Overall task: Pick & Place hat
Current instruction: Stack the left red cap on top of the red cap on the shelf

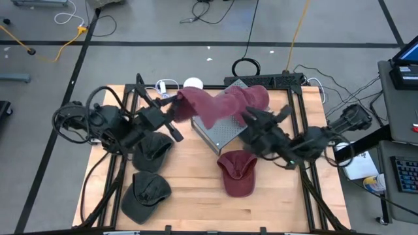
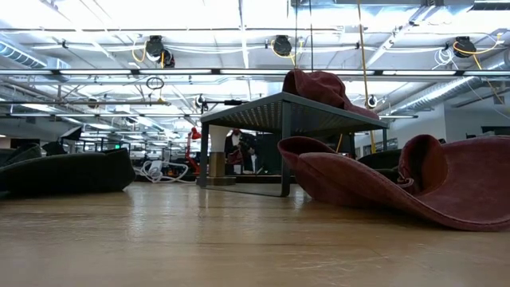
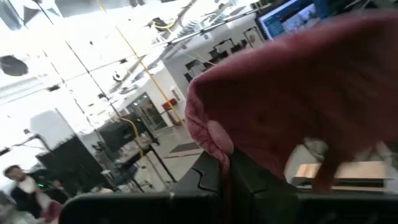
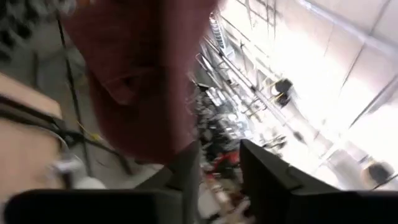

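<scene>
A maroon hat (image 1: 222,104) is spread in the air over the far part of a grey metal platform (image 1: 219,136) at the table's middle. My left gripper (image 1: 177,108) is shut on the hat's left end. My right gripper (image 1: 251,117) stands at the hat's right end, with open fingers (image 4: 267,177) and room background showing in the gap. In the low view another maroon hat (image 2: 319,86) shows on top of the platform (image 2: 279,112), where it rests. The grippers themselves are out of the low view. My left gripper pinches the hat's edge (image 3: 214,146) between its two shut fingers, coming about level from the table's left. The cloth bunches at the fingertips and spreads away beyond them, held up off the table. My right gripper has the hat's cloth (image 4: 137,74) beside one finger (image 4: 186,171); whether it touches I cannot tell.
A third maroon cap (image 1: 236,173) lies on the table near the platform, large in the low view (image 2: 398,183). Two dark green caps (image 1: 151,151) (image 1: 145,194) lie at the left. A white round thing (image 1: 193,83) and cables sit at the far edge.
</scene>
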